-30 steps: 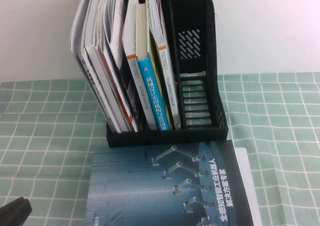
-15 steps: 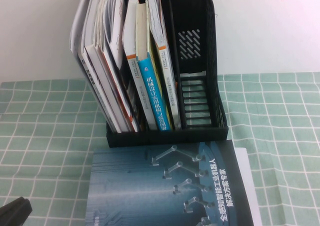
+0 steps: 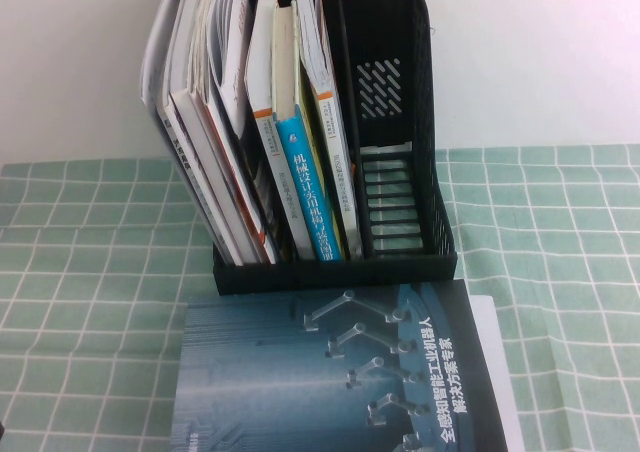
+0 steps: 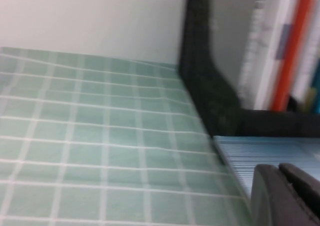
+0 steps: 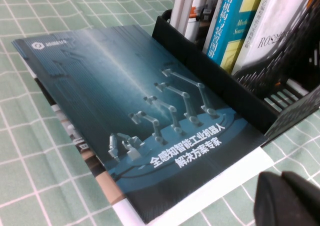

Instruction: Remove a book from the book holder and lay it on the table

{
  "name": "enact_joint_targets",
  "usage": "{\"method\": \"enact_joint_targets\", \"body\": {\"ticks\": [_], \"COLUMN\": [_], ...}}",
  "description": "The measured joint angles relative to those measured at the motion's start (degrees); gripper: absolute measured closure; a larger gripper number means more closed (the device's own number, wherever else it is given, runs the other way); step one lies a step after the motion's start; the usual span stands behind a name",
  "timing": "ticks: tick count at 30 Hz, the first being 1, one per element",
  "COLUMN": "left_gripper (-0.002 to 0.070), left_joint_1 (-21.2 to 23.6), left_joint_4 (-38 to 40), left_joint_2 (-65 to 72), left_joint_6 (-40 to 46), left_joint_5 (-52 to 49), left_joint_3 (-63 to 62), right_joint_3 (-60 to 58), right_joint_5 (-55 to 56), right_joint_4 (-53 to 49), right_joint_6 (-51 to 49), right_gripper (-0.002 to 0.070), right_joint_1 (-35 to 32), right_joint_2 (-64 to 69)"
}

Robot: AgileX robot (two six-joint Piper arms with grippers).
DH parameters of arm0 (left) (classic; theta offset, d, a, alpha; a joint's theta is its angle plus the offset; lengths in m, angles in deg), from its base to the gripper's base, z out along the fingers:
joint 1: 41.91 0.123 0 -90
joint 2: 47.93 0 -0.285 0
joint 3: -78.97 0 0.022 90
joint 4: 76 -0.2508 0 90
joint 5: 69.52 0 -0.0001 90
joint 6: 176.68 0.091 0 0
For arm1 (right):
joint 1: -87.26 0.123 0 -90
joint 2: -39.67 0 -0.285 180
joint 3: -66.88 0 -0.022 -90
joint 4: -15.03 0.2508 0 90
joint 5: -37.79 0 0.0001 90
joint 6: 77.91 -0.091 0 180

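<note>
While the holder [image 3: 400,152] stands upright toward the table's [image 3: 80,272] far edge, the book [image 3: 340,372] lies flat at the near edge, its far side just in front of the holder's base. Its dark blue cover shows silvery robot-arm traces and a white Chinese title, and a white sheet pokes out beneath it. The right gripper [image 5: 292,201] hovers beside the book's title corner, jaws closed and holding nothing. The left gripper [image 4: 287,196] hovers near the book's opposite edge, off the cover; I cannot tell how it stands.
</note>
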State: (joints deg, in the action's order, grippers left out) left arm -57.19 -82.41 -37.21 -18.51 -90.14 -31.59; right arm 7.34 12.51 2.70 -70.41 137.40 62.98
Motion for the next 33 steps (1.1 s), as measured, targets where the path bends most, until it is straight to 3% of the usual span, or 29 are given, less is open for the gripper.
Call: {"method": "enact_joint_targets", "body": {"ticks": [6, 11, 33], "left_gripper": [0.0678, 0.0678, 0.0678], "left_joint_1": [9.0, 12.8, 13.2], "left_joint_4": [4.6, 5.6, 4.6], "left_joint_2": [-3.5, -3.6, -3.6], "left_joint_6": [8.5, 10.8, 11.3], "left_joint_5": [0.0, 0.7, 1.1], "left_joint_3": [4.2, 7.9, 8.9], "right_joint_3": [0.0, 0.0, -0.1], "right_joint_5": [0.0, 0.0, -0.5], "right_joint_4": [0.0, 0.0, 0.0], "right_joint_6": [0.0, 0.0, 0.0], "right_gripper": [0.0676, 0.0676, 0.0678], "right_joint_1": [0.0, 0.0, 0.0], "right_joint_2": [0.0, 0.0, 0.0]}}
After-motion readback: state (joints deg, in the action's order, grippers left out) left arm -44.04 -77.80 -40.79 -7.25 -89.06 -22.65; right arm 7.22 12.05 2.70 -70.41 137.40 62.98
